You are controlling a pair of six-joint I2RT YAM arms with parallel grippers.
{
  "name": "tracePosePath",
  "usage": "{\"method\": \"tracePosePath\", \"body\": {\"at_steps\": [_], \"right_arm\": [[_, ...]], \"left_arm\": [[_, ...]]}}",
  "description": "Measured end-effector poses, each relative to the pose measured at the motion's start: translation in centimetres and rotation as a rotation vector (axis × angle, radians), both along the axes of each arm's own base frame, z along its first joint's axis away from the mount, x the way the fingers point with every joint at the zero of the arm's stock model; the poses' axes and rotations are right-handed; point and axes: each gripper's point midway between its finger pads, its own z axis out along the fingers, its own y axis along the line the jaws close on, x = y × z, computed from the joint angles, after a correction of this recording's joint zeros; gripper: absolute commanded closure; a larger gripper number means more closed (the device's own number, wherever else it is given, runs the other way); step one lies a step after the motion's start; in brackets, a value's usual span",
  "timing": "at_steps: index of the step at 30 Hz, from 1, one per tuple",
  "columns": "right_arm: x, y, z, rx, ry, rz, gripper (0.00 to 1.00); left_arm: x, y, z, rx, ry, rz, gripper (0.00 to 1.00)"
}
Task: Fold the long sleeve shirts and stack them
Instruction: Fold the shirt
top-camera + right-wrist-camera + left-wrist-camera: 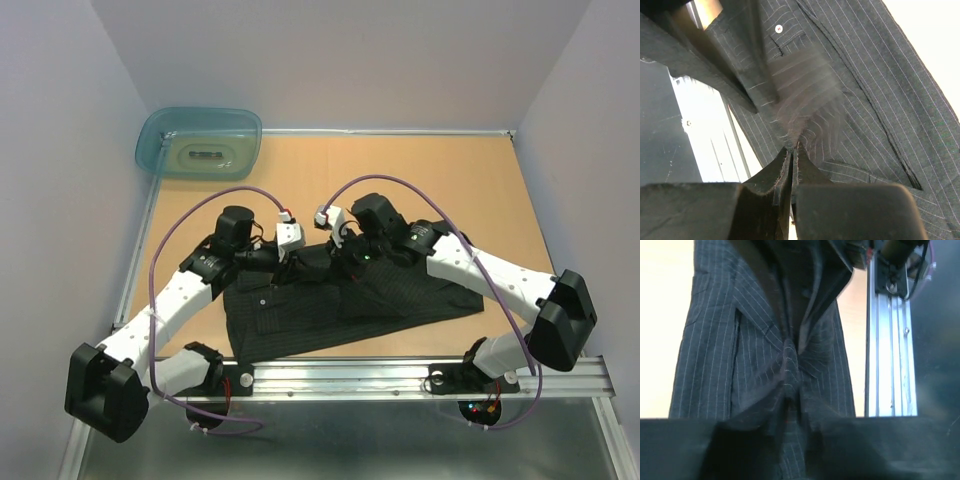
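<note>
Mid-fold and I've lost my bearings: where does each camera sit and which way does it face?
Top external: above and behind the bases, looking down at the table, shirt and teal tub; left arm and right arm both show.
Left wrist: on the left arm, close over the shirt, mounting rail at right; its dark jaws cross the bottom, cloth bunched between them.
Right wrist: on the right arm, close over the shirt front; its jaws pinch a fold.
Shared: both wrist views see the shirt and the rail.
</note>
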Motion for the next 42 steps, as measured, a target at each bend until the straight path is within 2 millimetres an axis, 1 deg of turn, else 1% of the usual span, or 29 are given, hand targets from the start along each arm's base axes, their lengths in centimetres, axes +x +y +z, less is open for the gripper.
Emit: {"method": "tracePosePath", "body": {"at_steps": [1,2,3,6,7,9,10,12,13,15,17,19,20,21,22,23,24,25,27,29,30,31,33,34,36,38,39,41,42], "right_arm": [[0.0,0.0,0.0,0.001,0.0,0.0,0.99],[0.0,0.0,0.0,0.001,0.0,0.0,1.0],[0.0,0.0,0.1,0.001,0.0,0.0,0.99],[0.0,0.0,0.2,0.005,-0.001,-0.008,0.82],[0.2,-0.1,0.4,0.005,-0.005,-0.02,0.68],[0.5,-0.4,0.8,0.003,-0.021,-0.054,0.55],[0.7,-0.7,1.1,0.001,-0.032,-0.073,0.47],[1.7,-1.5,1.9,0.007,-0.057,-0.133,0.42],[2.5,-2.2,2.5,0.013,-0.072,-0.18,0.39],[3.8,-3.5,3.6,0.029,-0.089,-0.26,0.36],[5.1,-4.9,4.6,0.048,-0.097,-0.34,0.36],[6.7,-6.9,5.8,0.072,-0.111,-0.44,0.36],[7.5,-8.0,6.2,0.081,-0.114,-0.5,0.36],[7.9,-8.4,6.4,0.084,-0.114,-0.526,0.36],[8.9,-9.6,6.5,0.082,-0.116,-0.593,0.37],[9.4,-10.2,6.5,0.079,-0.118,-0.625,0.37],[10.0,-10.8,6.2,0.07,-0.112,-0.67,0.39],[10.4,-11.1,5.9,0.059,-0.106,-0.698,0.4],[11.2,-11.6,4.8,0.031,-0.087,-0.756,0.43],[12.0,-12.0,3.5,-0.002,-0.067,-0.801,0.5],[12.4,-12.3,2.5,-0.026,-0.05,-0.833,0.53],[12.6,-12.4,2.1,-0.037,-0.045,-0.843,0.53],[12.7,-13.2,0.6,-0.075,-0.023,-0.883,0.54],[12.7,-13.5,0.4,-0.085,-0.022,-0.894,0.56],[12.8,-14.0,0.2,-0.096,-0.022,-0.916,0.57],[13.0,-14.4,0.0,-0.103,-0.027,-0.934,0.57],[13.1,-14.5,-0.2,-0.111,-0.024,-0.943,0.57],[13.2,-14.9,-1.3,-0.131,-0.014,-0.964,0.57],[13.1,-15.2,-2.4,-0.155,0.004,-0.976,0.57]], "left_arm": [[-0.2,-0.1,-0.1,0.001,0.005,-0.007,0.95],[-0.5,-0.1,0.0,0.001,0.016,-0.009,1.0],[-0.6,-0.1,0.0,0.002,0.019,-0.01,1.0],[-1.0,0.1,0.4,-0.003,0.035,-0.002,1.0],[-1.2,0.1,0.8,-0.004,0.044,0.0,1.0],[-1.6,0.2,1.4,-0.004,0.057,0.0,1.0],[-2.0,0.1,2.1,-0.006,0.059,-0.011,1.0],[-2.6,-0.2,3.4,-0.016,0.056,-0.026,1.0],[-3.3,-0.5,4.5,-0.028,0.048,-0.045,1.0],[-4.4,-1.0,6.3,-0.055,0.036,-0.078,1.0],[-5.9,-1.4,7.9,-0.083,0.037,-0.114,1.0],[-7.4,-1.7,8.8,-0.101,0.052,-0.156,1.0],[-8.2,-1.8,9.0,-0.107,0.065,-0.177,1.0],[-9.2,-1.9,9.2,-0.11,0.083,-0.205,1.0],[-9.9,-2.0,9.3,-0.113,0.094,-0.221,1.0],[-10.8,-2.2,9.5,-0.115,0.114,-0.246,1.0],[-11.7,-2.3,9.7,-0.116,0.129,-0.268,1.0],[-12.8,-2.5,9.9,-0.119,0.142,-0.301,1.0],[-14.4,-2.7,10.5,-0.131,0.167,-0.344,1.0],[-15.9,-3.1,11.3,-0.155,0.173,-0.394,1.0],[-16.4,-3.2,11.5,-0.16,0.181,-0.409,1.0],[-17.3,-3.5,11.8,-0.164,0.187,-0.439,1.0],[-18.9,-4.1,11.7,-0.154,0.211,-0.492,1.0],[-19.9,-4.6,11.5,-0.145,0.223,-0.528,1.0],[-22.0,-5.5,10.7,-0.114,0.252,-0.601,1.0],[-23.1,-6.3,9.6,-0.073,0.282,-0.636,1.0],[-23.2,-6.5,9.2,-0.063,0.29,-0.638,1.0],[-22.9,-7.1,9.0,-0.059,0.29,-0.618,1.0],[-22.7,-7.4,9.1,-0.067,0.283,-0.602,1.0]]}}
